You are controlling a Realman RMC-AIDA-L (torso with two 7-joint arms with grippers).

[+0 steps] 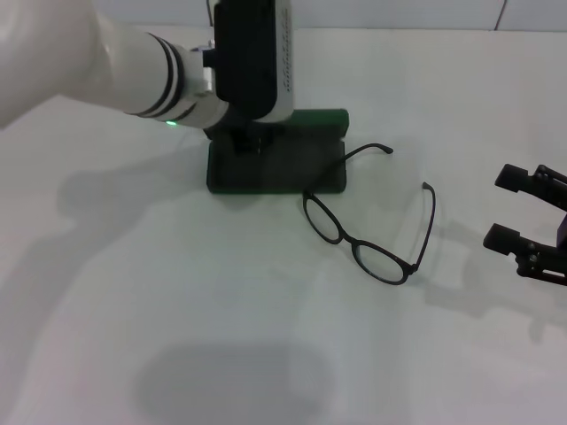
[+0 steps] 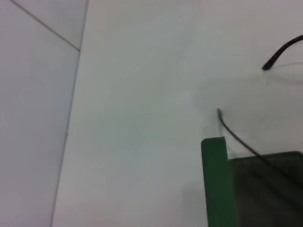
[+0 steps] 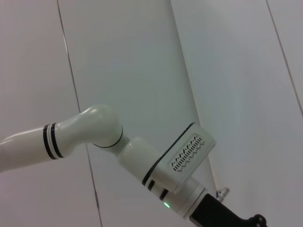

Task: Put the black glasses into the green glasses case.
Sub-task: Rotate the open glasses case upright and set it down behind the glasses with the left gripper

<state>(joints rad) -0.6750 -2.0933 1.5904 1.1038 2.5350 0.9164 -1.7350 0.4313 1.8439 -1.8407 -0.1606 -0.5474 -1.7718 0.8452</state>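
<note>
I see a white worktop (image 1: 177, 292). The green glasses case (image 1: 301, 168) lies open toward its far edge, near the middle. My left gripper (image 1: 248, 140) hangs directly over the case's left part; its fingers are hidden under the wrist housing, so I cannot tell whether it is released or clenched. The black glasses (image 1: 372, 235) rest on the worktop just right of the case, temple arms unfolded, one arm crossing the case's right end. My right gripper (image 1: 518, 212) waits at the right edge, released and grasping nothing.
</note>
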